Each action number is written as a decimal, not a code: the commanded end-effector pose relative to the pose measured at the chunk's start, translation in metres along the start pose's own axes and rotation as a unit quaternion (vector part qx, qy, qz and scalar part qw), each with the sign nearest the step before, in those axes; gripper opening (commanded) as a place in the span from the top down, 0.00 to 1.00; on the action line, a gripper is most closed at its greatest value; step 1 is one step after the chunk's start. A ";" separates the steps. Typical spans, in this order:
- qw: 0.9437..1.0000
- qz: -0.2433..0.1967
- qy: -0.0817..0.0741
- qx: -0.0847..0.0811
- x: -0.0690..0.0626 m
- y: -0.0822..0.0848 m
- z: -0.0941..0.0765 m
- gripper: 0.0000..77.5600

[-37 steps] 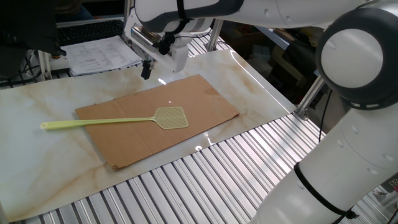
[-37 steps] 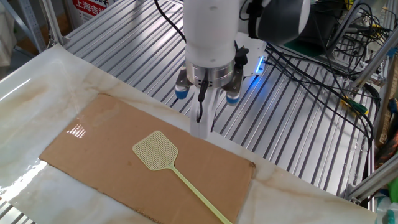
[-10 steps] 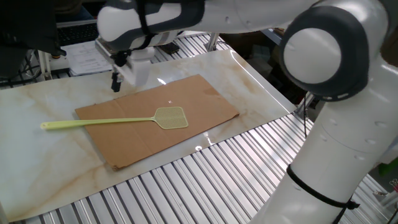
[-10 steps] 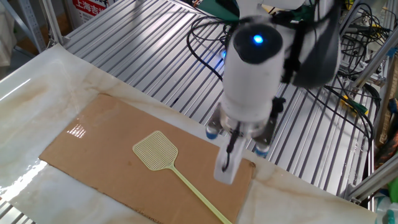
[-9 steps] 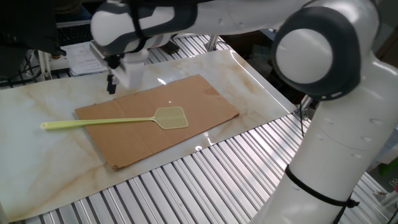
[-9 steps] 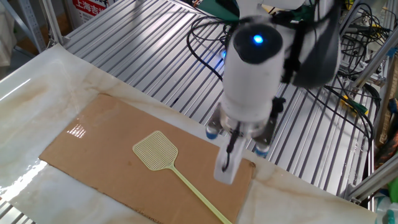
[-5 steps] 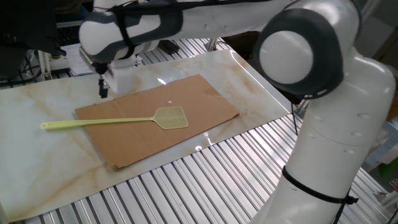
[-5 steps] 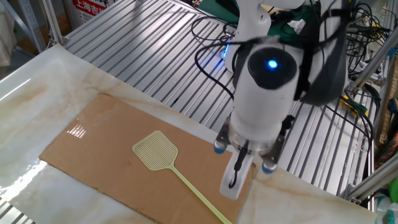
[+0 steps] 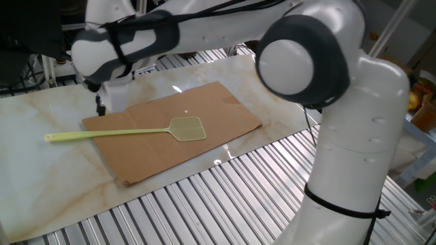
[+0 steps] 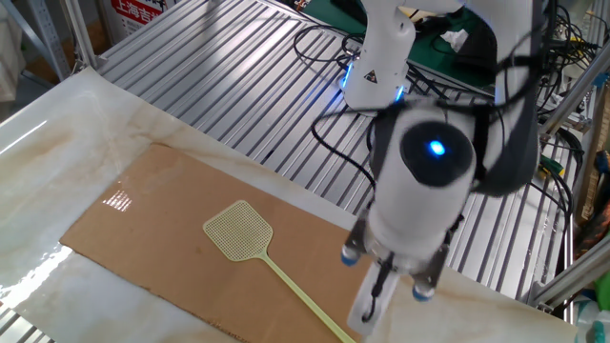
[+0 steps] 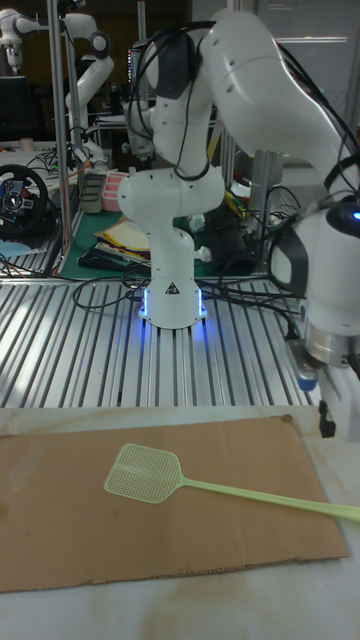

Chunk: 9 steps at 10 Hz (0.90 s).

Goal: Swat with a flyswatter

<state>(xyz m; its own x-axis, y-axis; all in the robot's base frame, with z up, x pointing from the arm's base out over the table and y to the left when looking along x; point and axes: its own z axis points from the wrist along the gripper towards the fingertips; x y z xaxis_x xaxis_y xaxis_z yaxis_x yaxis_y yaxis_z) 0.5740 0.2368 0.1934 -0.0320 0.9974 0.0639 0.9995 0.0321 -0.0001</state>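
Observation:
The pale yellow-green flyswatter (image 9: 187, 127) lies flat on a brown cardboard sheet (image 9: 211, 102). Its mesh head is mid-sheet and its thin handle runs left off the sheet onto the marble. My gripper (image 9: 107, 102) hangs just beyond the sheet's far left corner, above and behind the handle, not touching it. The fingers are closed with nothing between them. In the other fixed view the gripper (image 10: 367, 301) is beside the handle of the flyswatter (image 10: 238, 231), near the corner of the cardboard sheet (image 10: 143, 191). In the tall view the gripper (image 11: 335, 415) sits above the handle end of the flyswatter (image 11: 143, 470).
The cardboard rests on a marble-patterned board (image 9: 41, 170) over a ribbed metal table (image 9: 225, 197). Papers (image 9: 109, 58) lie behind the board. The arm's base (image 11: 170, 290) stands at the back with cables (image 10: 534, 143) around it. My own arm (image 9: 300, 61) reaches across above the sheet.
The gripper has travelled from above the cardboard's far edge towards the handle end of the flyswatter and come lower. The flyswatter and cardboard have not moved.

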 end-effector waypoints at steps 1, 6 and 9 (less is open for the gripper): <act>1.000 0.010 -0.006 -0.002 0.011 0.006 0.015 1.00; 1.000 0.010 -0.016 -0.004 0.019 0.009 0.033 1.00; 1.000 0.009 -0.014 -0.004 0.019 0.010 0.035 1.00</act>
<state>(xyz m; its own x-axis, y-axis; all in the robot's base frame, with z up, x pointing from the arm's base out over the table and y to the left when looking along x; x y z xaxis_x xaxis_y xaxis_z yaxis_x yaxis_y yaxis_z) 0.5821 0.2580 0.1592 -0.0161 0.9993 0.0345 0.9999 0.0159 0.0048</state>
